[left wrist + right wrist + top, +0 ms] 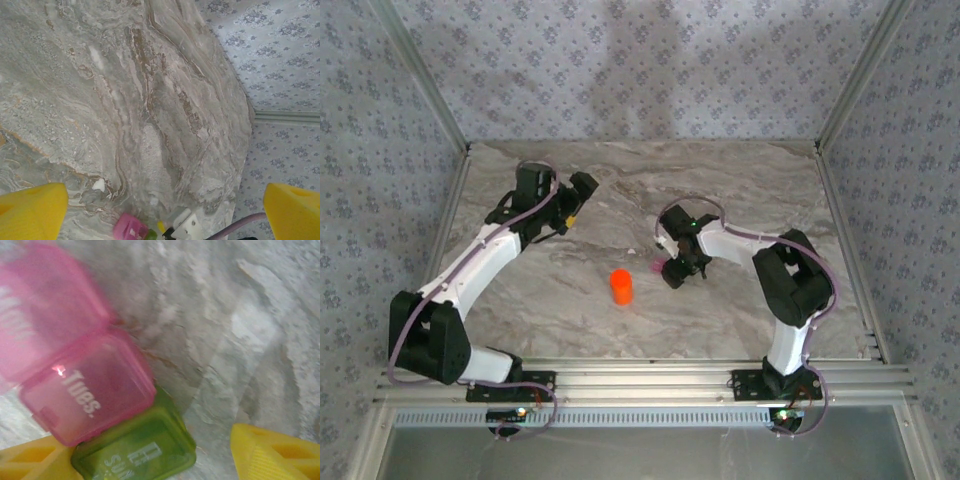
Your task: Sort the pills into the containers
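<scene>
Progress: judged early, no pill visible in the joined pink and olive-green translucent plastic compartments (pixel 100 405); orange cylindrical bottle (pixel 621 286) upright nearby | Location: marble table (pixel 740 180), beside one right gripper (pixel 678 272) finger | Right: fingers apart, unclamped | left gripper (pixel 163 210): spread wide, empty

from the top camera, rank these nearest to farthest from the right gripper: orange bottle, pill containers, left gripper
Measured from the right gripper in the top view:
1. pill containers: right at its fingertips, the pink one showing.
2. orange bottle: standing alone, a fair way beyond the containers.
3. left gripper: farthest by a clear margin, up toward the far side.
</scene>
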`<state>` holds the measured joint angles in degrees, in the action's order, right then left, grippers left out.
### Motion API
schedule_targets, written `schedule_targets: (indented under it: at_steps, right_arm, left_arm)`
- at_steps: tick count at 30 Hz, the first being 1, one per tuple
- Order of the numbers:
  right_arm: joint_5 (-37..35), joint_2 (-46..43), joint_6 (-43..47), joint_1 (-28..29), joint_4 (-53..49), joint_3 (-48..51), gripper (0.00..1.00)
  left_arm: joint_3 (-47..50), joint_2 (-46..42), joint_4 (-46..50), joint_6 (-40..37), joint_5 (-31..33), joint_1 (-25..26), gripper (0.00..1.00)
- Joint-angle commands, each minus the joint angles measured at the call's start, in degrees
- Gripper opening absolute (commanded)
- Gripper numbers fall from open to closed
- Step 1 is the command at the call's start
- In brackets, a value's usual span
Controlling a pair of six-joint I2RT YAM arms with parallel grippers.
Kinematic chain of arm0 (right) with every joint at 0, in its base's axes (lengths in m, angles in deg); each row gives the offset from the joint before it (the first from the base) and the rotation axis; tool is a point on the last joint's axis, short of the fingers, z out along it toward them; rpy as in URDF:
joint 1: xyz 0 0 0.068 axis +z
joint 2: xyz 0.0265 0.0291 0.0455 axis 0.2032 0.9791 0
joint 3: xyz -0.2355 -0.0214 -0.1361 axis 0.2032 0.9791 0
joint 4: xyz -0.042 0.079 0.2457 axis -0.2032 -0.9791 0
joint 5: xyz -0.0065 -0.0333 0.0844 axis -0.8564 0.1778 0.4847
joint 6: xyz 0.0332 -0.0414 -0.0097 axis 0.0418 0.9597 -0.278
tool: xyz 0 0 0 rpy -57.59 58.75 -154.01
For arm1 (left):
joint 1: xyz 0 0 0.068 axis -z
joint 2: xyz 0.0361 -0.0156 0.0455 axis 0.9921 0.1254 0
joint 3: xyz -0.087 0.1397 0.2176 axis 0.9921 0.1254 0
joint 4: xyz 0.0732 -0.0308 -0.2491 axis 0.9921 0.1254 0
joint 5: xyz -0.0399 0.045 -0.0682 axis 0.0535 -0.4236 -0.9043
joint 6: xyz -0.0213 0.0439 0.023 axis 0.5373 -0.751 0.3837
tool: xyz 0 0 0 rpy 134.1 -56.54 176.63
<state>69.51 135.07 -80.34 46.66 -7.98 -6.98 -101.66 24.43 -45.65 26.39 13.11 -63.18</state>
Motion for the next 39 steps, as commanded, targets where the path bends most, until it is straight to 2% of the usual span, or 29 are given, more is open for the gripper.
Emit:
schedule_targets:
  at_steps: [1, 7, 10, 16, 19, 22, 25, 29, 32, 34, 39]
  right_arm:
    - [-3.2, -2.4, -2.8, -1.6, -1.9, 0.2, 0.73]
    - [-0.8, -1.5, -5.0, -2.9, -2.6, -2.6, 0.72]
    - [1.3, -4.3, -7.2, -2.3, -5.2, -2.6, 0.72]
    - [8.4, -10.5, -19.4, -6.0, -3.1, -0.7, 0.70]
    - [10.5, -9.8, -24.2, -8.9, -0.4, -0.1, 0.69]
    - [13.1, -9.0, -28.2, -11.0, 1.6, 0.9, 0.68]
    - [17.4, -8.8, -30.9, -12.6, 6.1, 3.0, 0.68]
    - [17.7, -8.0, -33.6, -13.2, 8.6, 4.8, 0.69]
    - [17.2, -7.0, -35.1, -13.6, 9.8, 5.6, 0.69]
    - [17.3, -6.4, -35.7, -13.9, 10.8, 5.7, 0.68]
    - [18.9, -5.5, -37.3, -14.4, 13.0, 6.9, 0.68]
  left_arm:
    - [-2.9, 1.2, -0.1, -1.4, -1.5, 0.4, 1.00]
    - [-5.6, 3.6, 0.3, -2.0, -2.7, 1.5, 1.00]
    - [-6.8, 4.5, 0.6, -2.7, -3.7, 2.1, 1.00]
    - [-11.2, 7.1, 4.6, -6.4, -6.9, 2.8, 1.00]
    - [-17.0, 9.9, 11.1, -13.5, -8.4, 4.8, 1.00]
    - [-27.4, 14.8, 22.9, -27.7, -7.2, 8.2, 0.99]
    - [-37.6, 19.7, 36.5, -44.6, 0.6, 13.1, 0.97]
    - [-40.0, 23.9, 43.0, -59.2, 13.8, 19.7, 0.94]
    - [-38.5, 26.3, 43.6, -63.2, 16.5, 23.0, 0.86]
    - [-36.1, 26.4, 41.3, -63.6, 15.5, 24.3, 0.80]
    - [-30.7, 25.5, 36.0, -65.4, 15.6, 28.1, 0.78]
